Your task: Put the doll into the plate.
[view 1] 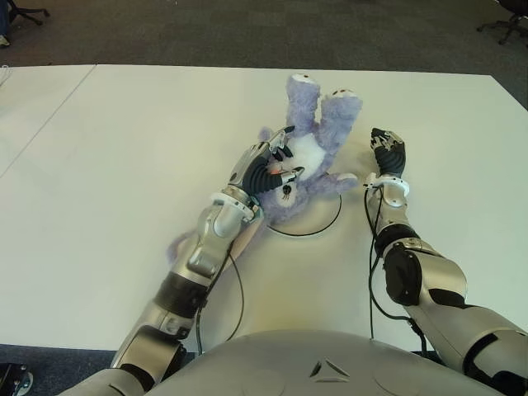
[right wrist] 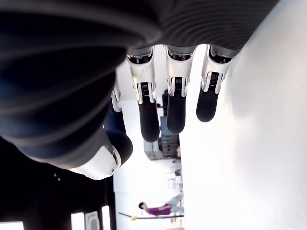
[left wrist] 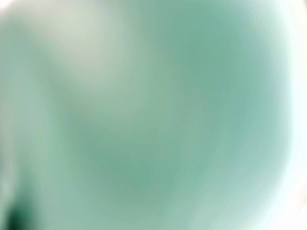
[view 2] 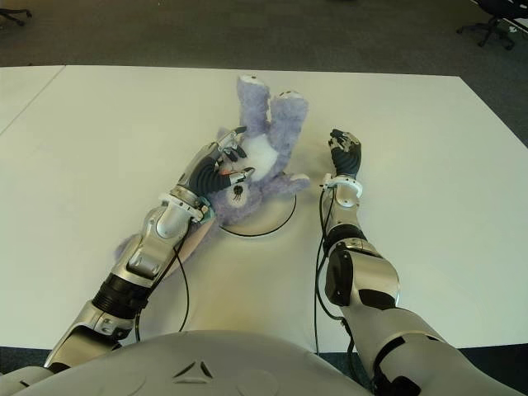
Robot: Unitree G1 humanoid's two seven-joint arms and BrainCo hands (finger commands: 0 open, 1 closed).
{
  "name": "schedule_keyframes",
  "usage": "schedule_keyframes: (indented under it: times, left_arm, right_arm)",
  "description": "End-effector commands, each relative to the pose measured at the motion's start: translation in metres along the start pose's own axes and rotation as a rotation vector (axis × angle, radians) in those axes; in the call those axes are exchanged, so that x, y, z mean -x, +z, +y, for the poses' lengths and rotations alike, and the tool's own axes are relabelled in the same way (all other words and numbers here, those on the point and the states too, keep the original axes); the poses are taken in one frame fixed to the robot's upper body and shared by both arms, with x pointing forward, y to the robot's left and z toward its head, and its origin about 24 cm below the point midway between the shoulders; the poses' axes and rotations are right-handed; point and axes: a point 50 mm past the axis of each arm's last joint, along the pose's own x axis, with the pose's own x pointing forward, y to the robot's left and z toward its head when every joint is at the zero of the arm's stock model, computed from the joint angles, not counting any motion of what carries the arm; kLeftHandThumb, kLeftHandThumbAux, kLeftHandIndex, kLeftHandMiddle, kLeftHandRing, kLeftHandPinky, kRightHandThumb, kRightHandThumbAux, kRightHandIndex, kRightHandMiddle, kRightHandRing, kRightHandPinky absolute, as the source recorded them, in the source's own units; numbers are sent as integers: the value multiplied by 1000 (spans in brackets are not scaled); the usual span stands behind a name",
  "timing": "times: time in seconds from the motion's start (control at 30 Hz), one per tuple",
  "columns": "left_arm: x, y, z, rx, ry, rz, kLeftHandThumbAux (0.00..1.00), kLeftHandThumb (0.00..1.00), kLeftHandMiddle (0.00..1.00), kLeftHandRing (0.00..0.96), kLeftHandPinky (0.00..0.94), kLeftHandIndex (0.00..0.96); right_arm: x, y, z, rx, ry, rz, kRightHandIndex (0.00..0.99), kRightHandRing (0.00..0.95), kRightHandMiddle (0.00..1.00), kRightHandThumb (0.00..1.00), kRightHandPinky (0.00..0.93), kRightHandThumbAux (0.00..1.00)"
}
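Purple plush, the doll (view 1: 318,140) lies on its back across the far part of the white plate (view 1: 323,223), its head toward the robot over the dish and its two legs reaching away over the far rim onto the white table (view 1: 99,148). The left hand (view 1: 271,167) is on the doll's left side, fingers curled around its head and upper body in what looks like a loose grasp; its wrist view shows nothing readable, so how firm the hold is cannot be told. The right hand (view 2: 344,153) shows just right of the doll, apart from it, fingers relaxed and part spread, holding nothing. To finish well, I would judge the left hand should draw the doll a little nearer so its body settles inside the dark rim, then uncurl slowly and lift straight up, so no finger snags the fur and drags the toy off the dish. Counted: one doll, one plate, one table, two hands. Something pale purple also shows on the table beside the left forearm; I cannot tell what it is.
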Motion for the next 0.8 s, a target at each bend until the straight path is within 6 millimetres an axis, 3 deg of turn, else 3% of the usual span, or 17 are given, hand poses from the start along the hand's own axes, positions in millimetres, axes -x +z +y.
schedule_keyframes:
  times: [0.03,0.2,0.8]
  left_arm:
    - [11,-14,-12,13,-140,46,367,116,2,52,0,0]
    - [11,-15,-12,20,-161,30,356,94,0,54,0,0]
    - [12,-18,-8,57,-197,30,328,82,0,65,0,0]
  right_arm:
    - [87,-110,-5,-11,-6,501,419,198,258,692,192,731]
    - [87,-109,-6,-5,-9,491,419,212,260,693,225,730]
    - [88,-109,-3,25,2,483,418,219,269,693,216,731]
